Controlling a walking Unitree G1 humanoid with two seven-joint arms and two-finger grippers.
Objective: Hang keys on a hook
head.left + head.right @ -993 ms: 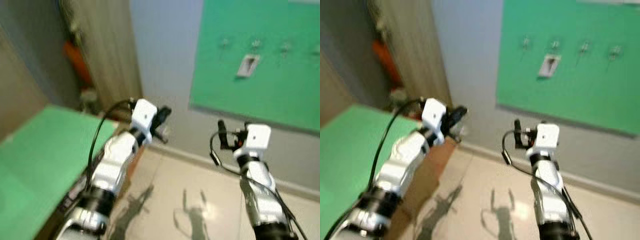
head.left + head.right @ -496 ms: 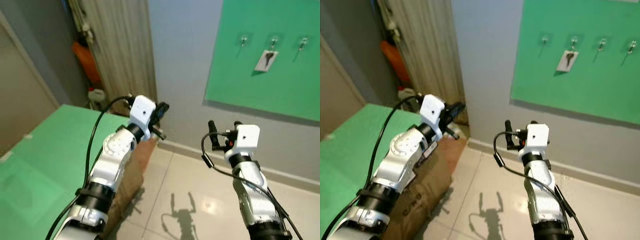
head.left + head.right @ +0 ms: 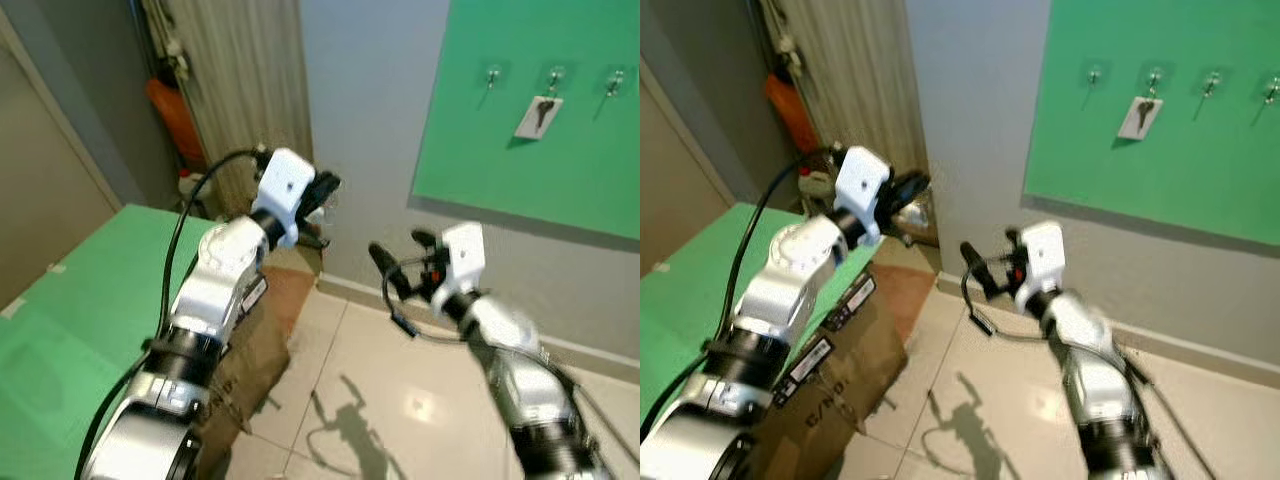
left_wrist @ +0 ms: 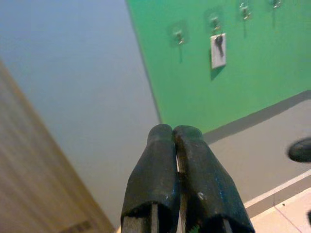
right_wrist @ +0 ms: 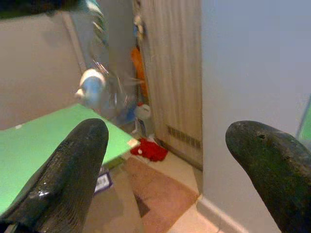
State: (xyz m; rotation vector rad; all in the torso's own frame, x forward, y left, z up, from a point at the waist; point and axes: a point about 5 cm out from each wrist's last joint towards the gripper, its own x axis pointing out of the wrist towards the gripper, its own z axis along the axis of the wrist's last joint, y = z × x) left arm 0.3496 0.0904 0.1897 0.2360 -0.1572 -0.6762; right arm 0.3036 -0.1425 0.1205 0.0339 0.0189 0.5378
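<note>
Below the clenched left gripper (image 3: 322, 192) dangle the keys (image 5: 93, 82), facing the spread right gripper (image 3: 398, 262).

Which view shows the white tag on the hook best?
The left wrist view: the tag hangs sharp on the second hook, with a dark key shape on it. Both eye views show it smaller, on the green board.

Even indoor light; right arm (image 3: 500, 340) motion-blurred, floor shadows soft.

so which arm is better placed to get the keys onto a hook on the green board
Left, probably. The left gripper is shut, keys apparently dangling from it, raised and pointed at the hooks on the green board. The right gripper is open, empty and lower.
</note>
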